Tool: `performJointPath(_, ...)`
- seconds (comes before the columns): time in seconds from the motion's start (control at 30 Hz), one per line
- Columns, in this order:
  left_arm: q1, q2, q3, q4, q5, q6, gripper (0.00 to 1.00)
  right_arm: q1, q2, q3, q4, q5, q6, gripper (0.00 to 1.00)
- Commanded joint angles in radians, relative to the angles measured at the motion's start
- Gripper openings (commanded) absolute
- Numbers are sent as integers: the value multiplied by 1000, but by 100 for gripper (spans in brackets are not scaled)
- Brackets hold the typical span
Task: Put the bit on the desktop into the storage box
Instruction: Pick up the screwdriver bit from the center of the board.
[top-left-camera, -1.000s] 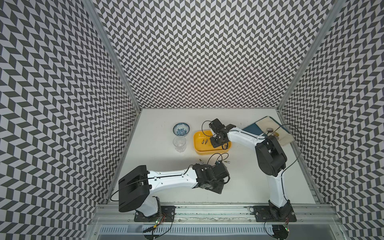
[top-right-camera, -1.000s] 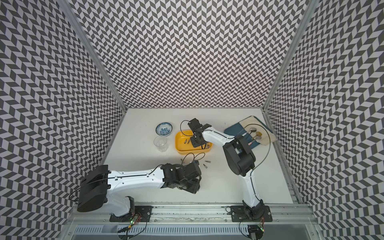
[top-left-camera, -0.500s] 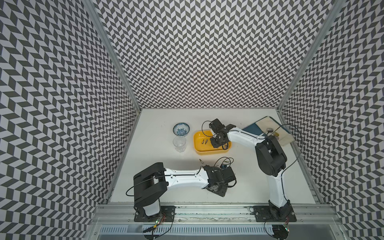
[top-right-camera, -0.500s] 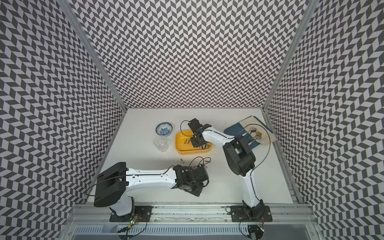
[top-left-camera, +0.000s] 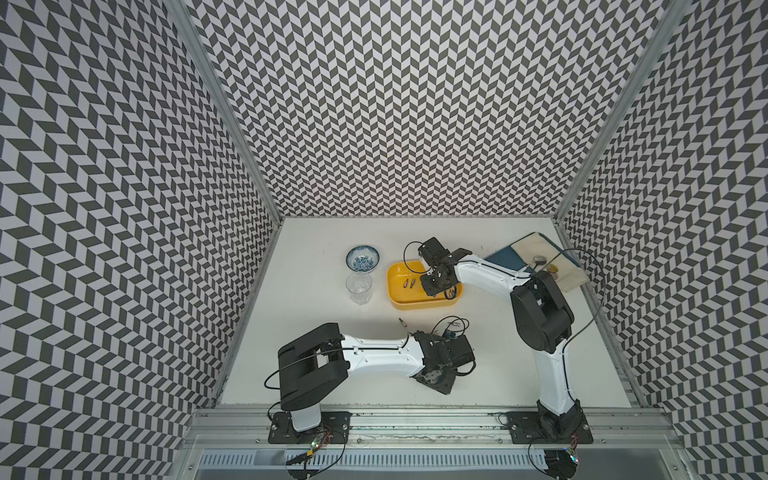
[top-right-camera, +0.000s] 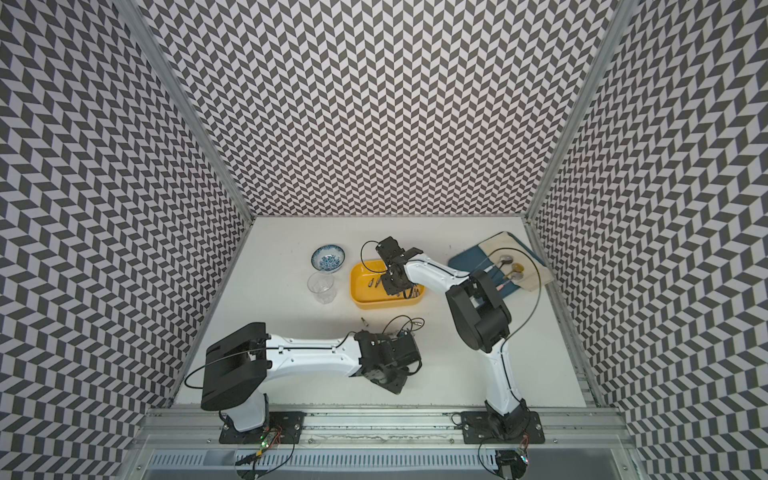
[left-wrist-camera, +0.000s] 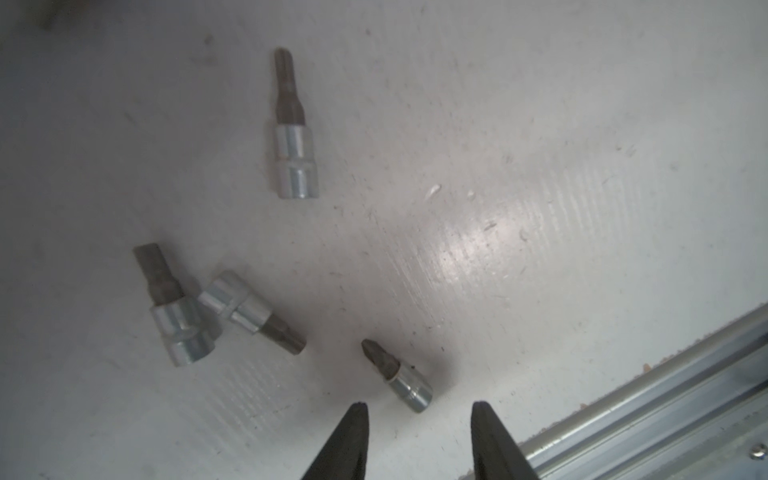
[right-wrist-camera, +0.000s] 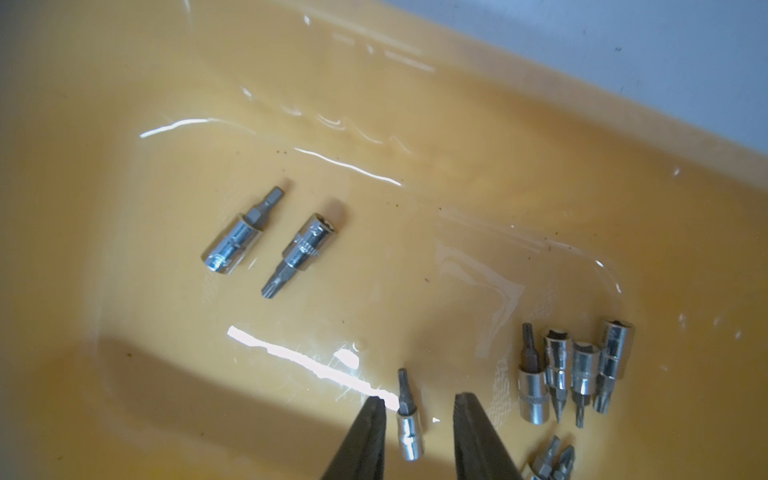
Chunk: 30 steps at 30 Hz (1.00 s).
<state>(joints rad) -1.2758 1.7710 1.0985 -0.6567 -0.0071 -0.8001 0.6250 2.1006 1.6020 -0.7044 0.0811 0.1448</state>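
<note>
Several silver bits lie on the white desktop in the left wrist view. The nearest bit (left-wrist-camera: 397, 376) sits just ahead of my open left gripper (left-wrist-camera: 419, 405), touching neither finger; two bits (left-wrist-camera: 224, 305) lie against each other farther off. Another bit (top-left-camera: 402, 321) lies in the open, in front of the yellow storage box (top-left-camera: 419, 306). My right gripper (right-wrist-camera: 419, 398) hangs inside the storage box (right-wrist-camera: 540, 166) with its jaws open. A bit (right-wrist-camera: 409, 415) lies loose on the box floor between them. Several more bits (right-wrist-camera: 573, 370) rest in the box.
A blue-patterned bowl (top-left-camera: 362, 257) and a clear glass (top-left-camera: 359, 286) stand left of the box. A blue tray (top-left-camera: 505, 257) with cloth and spoons lies at the back right. The aluminium front rail (left-wrist-camera: 665, 395) runs close to my left gripper.
My right gripper has opened and let a bit drop onto the box floor. My left arm has come down toward the desktop, its jaws narrowing a little.
</note>
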Motion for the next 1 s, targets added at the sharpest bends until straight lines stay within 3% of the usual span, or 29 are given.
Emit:
performJointPath(0.0,-3,26,14,2,-6,16,44,1,-50,6,2,4,-8,32)
performJointPath(0.27,10,38,11,9,-8,24,41,1,-71,7,-9,6,-8,32)
performJointPath(0.63,19,54,3,10,2,38,29,1,-99,9,-23,8,-10,33)
performJointPath(0.8,21,58,1,10,5,39,25,4,-112,9,-23,4,-11,38)
performJointPath(0.97,21,61,0,9,11,42,11,14,-136,15,-32,26,-3,39)
